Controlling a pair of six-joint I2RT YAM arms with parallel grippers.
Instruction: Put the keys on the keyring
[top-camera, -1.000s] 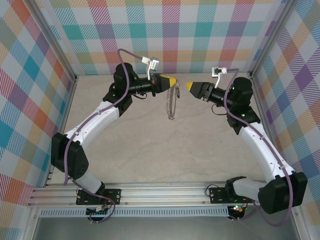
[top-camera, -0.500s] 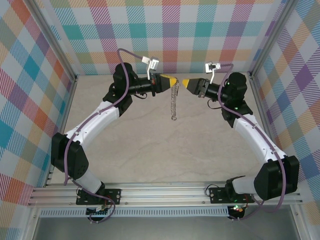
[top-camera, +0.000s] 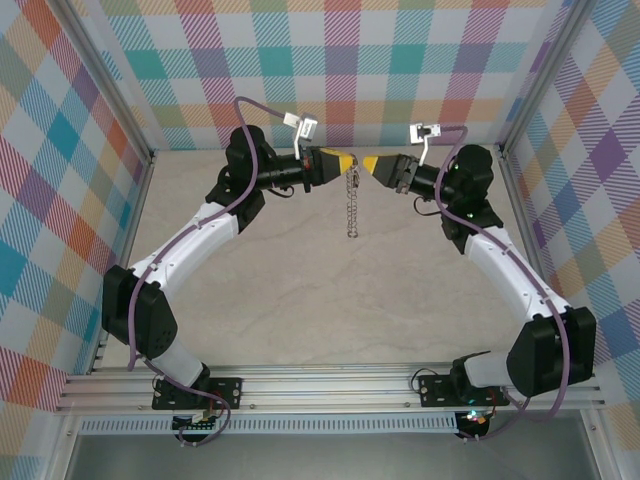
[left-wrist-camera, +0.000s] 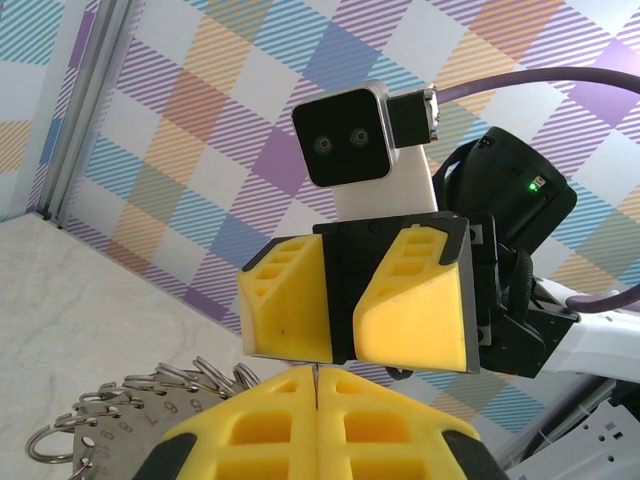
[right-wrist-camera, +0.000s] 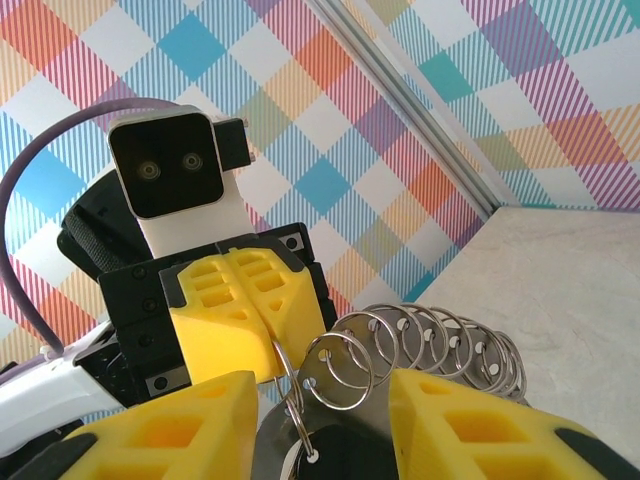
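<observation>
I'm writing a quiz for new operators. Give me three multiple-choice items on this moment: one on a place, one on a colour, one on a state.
1. Where is the keyring?
A flat on the table
B hanging from the left gripper
C leaning on the wall

2. What colour are both grippers' fingers?
A yellow
B red
C white

3. How is the right gripper?
A shut on nothing
B open
C shut on the keyring

Answers:
1 B, the keyring dangles from the left gripper's shut fingers in the top view.
2 A, both wrist views show yellow fingers on each gripper.
3 B, the right wrist view shows its fingers apart, with the keyring's loops between them.
</observation>
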